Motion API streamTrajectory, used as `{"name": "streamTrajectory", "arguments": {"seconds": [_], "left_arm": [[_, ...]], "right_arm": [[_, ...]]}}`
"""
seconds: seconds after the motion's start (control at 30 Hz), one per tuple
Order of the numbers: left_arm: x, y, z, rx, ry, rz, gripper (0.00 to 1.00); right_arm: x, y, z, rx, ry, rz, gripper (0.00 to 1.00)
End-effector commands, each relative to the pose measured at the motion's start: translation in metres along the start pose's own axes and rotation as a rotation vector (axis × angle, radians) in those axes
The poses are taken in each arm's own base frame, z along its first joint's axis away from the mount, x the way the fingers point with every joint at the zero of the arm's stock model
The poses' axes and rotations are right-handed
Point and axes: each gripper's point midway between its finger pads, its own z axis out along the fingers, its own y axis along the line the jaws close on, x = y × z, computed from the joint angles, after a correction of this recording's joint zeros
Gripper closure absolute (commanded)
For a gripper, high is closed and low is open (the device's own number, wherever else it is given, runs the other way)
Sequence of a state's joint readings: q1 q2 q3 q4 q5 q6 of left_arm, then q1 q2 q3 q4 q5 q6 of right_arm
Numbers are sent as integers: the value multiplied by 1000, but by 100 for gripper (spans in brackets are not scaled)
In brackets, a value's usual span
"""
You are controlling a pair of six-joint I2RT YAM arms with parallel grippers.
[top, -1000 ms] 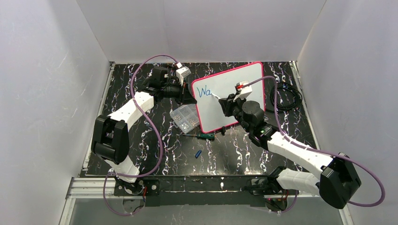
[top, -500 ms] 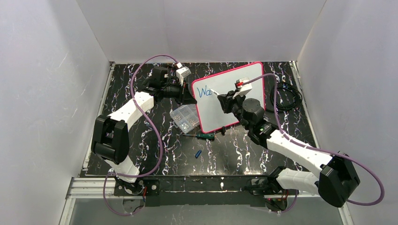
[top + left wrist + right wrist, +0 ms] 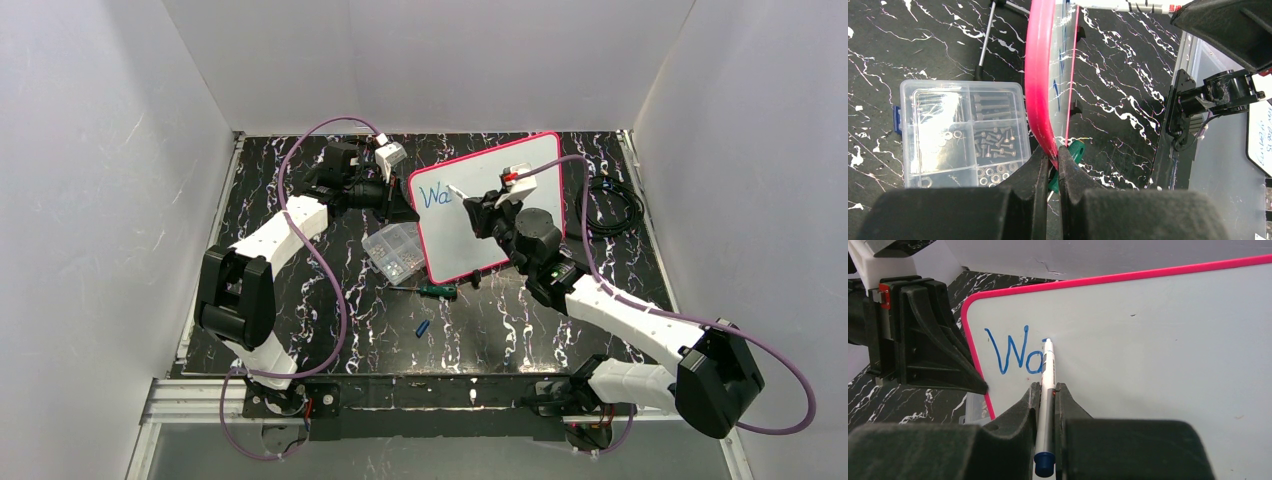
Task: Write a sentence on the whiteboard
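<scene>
1. Black marbled table (image 3: 500, 330): it spreads under both grippers.
2. Whiteboard (image 3: 470, 250), pink-rimmed: it sits between the two grippers. Its left edge is in the left gripper's bite and its writing face is turned toward the right gripper.
3. Left gripper (image 3: 1052, 152): its jaws are pressed together on the board's pink rim (image 3: 1040, 75), which runs straight away from the fingertips in the left wrist view.
4. Right gripper (image 3: 1048, 387): it is over the board's upper left part, with the jaws pinching a marker.
5. Coil of black cable (image 3: 610, 205): it lies well off to the right of the right gripper, beyond the board's right edge.
6. Clear compartment box (image 3: 960, 132) of screws and washers: it is just left of the left gripper's fingers, beside the board.
7. Green-handled screwdriver (image 3: 437, 290): it lies near the board's lower edge, and its handle peeks out right behind the left fingertips.
8. Marker (image 3: 1047, 370), white with a blue end: it points forward out of the right jaws. Its tip is at the board just right of the writing, though whether it touches I cannot tell.
9. Sentence (image 3: 1013, 356): only a blue "Wa" so far, just ahead-left of the right fingertips.
10. Small blue piece (image 3: 422, 327): it lies alone on the table, nearer the arm bases than either gripper.
</scene>
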State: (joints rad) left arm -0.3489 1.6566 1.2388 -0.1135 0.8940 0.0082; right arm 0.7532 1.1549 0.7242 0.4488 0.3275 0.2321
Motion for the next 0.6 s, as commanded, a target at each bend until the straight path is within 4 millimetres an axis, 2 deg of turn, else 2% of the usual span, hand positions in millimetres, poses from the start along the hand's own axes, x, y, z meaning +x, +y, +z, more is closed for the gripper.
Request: {"name": "streamTrajectory", "arguments": {"seconds": [0.0,0.17,0.57], "left_arm": [[-13,-21,-8,38,-16,72,100],[-14,-22,-8,41,-17,75,100],[-15,-22,-9,40,-20,77,100]], "right_arm": [[-26,-10,0,64,-79,4,99],[-17,-13,-4,69,-54,-2,99],[29,-12,-14,27,78,6,99]]}}
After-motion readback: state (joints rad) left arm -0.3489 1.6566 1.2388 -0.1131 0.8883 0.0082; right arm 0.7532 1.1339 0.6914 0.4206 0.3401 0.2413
